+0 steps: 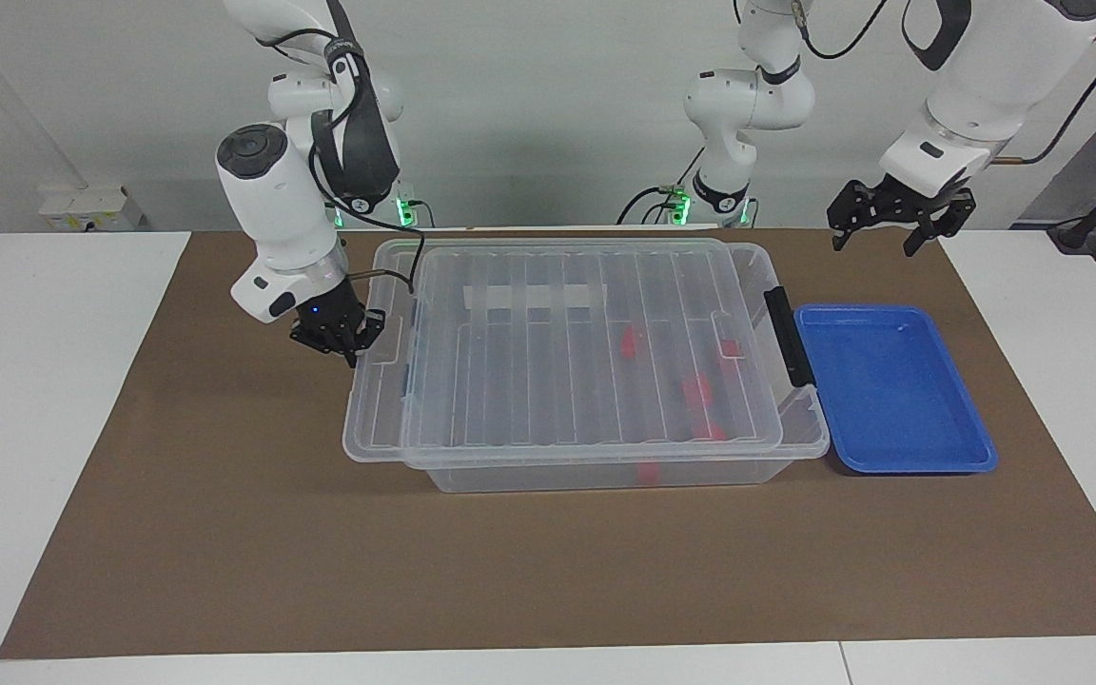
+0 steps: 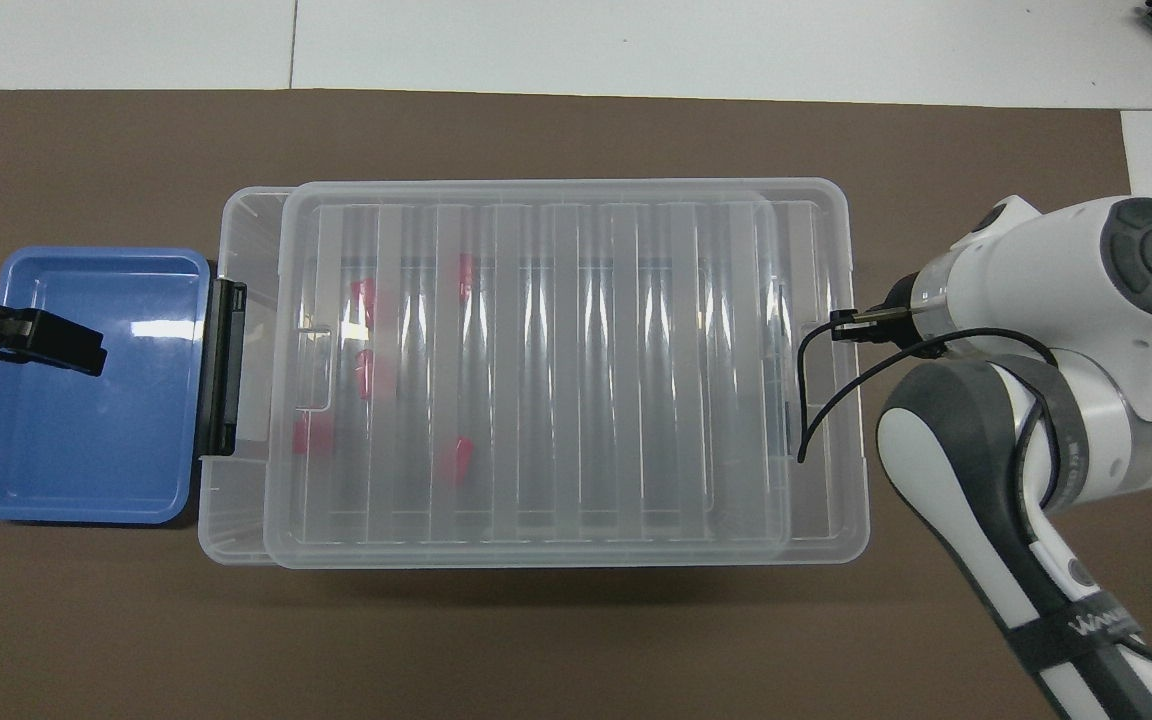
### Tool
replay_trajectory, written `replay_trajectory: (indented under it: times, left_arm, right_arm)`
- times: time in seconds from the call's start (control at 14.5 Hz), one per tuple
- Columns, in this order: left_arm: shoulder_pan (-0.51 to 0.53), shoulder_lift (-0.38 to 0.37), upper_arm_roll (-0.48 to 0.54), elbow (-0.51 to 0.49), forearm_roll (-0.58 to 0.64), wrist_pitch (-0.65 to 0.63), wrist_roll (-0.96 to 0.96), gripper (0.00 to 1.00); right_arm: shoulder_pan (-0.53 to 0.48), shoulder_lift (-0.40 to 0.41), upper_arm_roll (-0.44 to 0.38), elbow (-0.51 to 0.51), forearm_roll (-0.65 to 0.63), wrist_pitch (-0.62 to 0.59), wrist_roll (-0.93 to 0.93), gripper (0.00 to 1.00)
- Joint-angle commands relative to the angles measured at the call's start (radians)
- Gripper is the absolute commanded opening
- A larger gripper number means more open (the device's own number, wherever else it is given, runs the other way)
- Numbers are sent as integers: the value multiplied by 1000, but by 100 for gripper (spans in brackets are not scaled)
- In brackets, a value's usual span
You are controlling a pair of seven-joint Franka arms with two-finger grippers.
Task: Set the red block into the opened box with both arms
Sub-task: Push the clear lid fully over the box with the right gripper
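The clear box (image 1: 803, 430) (image 2: 232, 520) stands mid-table. Its ribbed lid (image 1: 557, 371) (image 2: 556, 400) covers almost all of it, leaving a narrow strip uncovered by the black latch handle (image 1: 782, 335) (image 2: 221, 366). Several red blocks lie inside under the lid; one red block (image 1: 729, 348) (image 2: 310, 437) is close to the latch end. My right gripper (image 1: 346, 344) is shut on the lid's end rim toward the right arm's end. My left gripper (image 1: 876, 243) (image 2: 46, 345) hangs open and empty high over the blue tray.
A shallow blue tray (image 1: 890, 400) (image 2: 86, 450) sits against the box's latch end, toward the left arm's end. A brown mat (image 1: 510, 571) covers the table under everything. The right arm's black cable (image 2: 816, 400) loops over the lid's end.
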Motion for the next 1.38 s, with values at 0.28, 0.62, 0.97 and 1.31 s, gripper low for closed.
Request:
replay_trajectory:
  times: [0.28,0.62,0.97,1.31]
  left_arm:
    - [-5,-20,2,-15,21,-9,-8,100]
    - [-5,-20,2,-15,21,-11,-8,100]
    - [-5,-20,2,-15,21,-9,-8,100]
    - [-5,-20,2,-15,21,-9,-8,100]
  right_arm:
    - [-8,24,49,16,24,34,65,0]
    - [-8,24,68,16,24,35,121,0]
    - [-9,24,71,16,24,34,118,0]
    - [-9,24,71,16,23,34,113,0]
